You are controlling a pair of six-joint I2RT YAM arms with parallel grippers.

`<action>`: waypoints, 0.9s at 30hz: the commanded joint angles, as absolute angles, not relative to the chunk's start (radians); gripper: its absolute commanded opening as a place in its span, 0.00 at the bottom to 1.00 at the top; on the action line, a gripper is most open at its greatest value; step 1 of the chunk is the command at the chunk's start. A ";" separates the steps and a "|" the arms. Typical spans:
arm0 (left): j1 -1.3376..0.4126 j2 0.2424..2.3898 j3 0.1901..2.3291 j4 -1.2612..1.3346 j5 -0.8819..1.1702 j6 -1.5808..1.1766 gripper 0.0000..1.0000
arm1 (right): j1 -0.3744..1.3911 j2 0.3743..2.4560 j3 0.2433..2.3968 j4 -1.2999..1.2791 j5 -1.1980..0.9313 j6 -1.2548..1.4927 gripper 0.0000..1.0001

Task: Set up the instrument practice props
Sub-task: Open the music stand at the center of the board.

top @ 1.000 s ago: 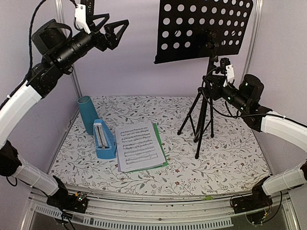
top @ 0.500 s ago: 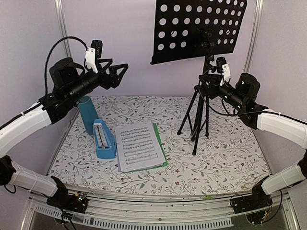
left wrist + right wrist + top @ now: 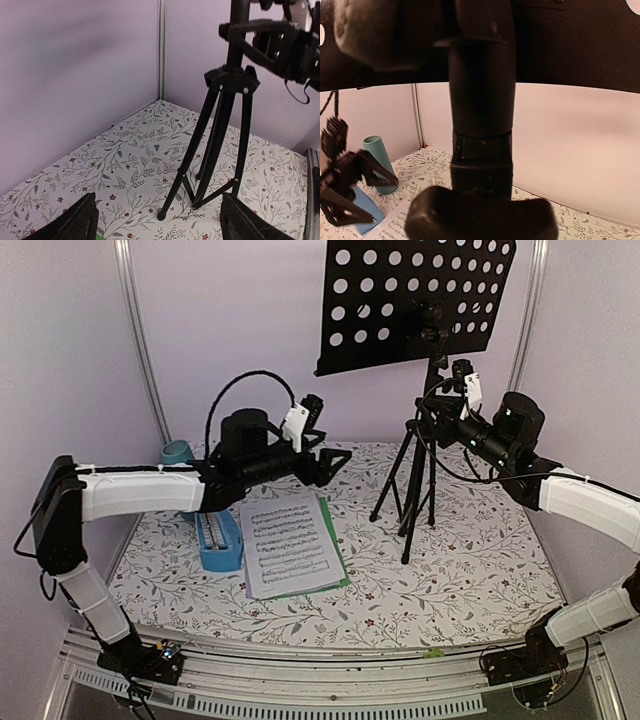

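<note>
Black tripod music stand [image 3: 432,320]: upright at right rear, legs spread, perforated desk at top, tilted. Sheet-music pages [image 3: 290,545]: white printed sheets over green, lying flat, front centre-left. Blue pyramid-shaped metronome [image 3: 218,540]: just left of the pages, white face showing.

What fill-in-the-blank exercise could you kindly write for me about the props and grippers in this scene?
1. The right gripper is shut on the music stand's ___.
2. The left gripper hangs above the table with its jaws ___.
3. The sheet-music pages lie flat between the stand and the blue ___.
Missing words: pole; open; metronome.
</note>
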State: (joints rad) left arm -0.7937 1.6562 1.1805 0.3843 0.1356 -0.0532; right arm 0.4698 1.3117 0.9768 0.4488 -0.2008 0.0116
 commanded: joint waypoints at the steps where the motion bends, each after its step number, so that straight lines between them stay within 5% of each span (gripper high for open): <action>1: -0.837 1.819 1.242 0.461 0.176 0.015 0.83 | 0.469 1.268 0.978 0.474 -0.236 0.052 0.00; 19: -0.858 2.289 1.497 0.546 0.149 0.132 0.72 | 0.469 1.248 0.965 0.442 -0.253 0.069 0.00; 27: -0.867 2.383 1.671 0.423 0.155 0.140 0.56 | 0.470 1.235 0.957 0.430 -0.254 0.074 0.00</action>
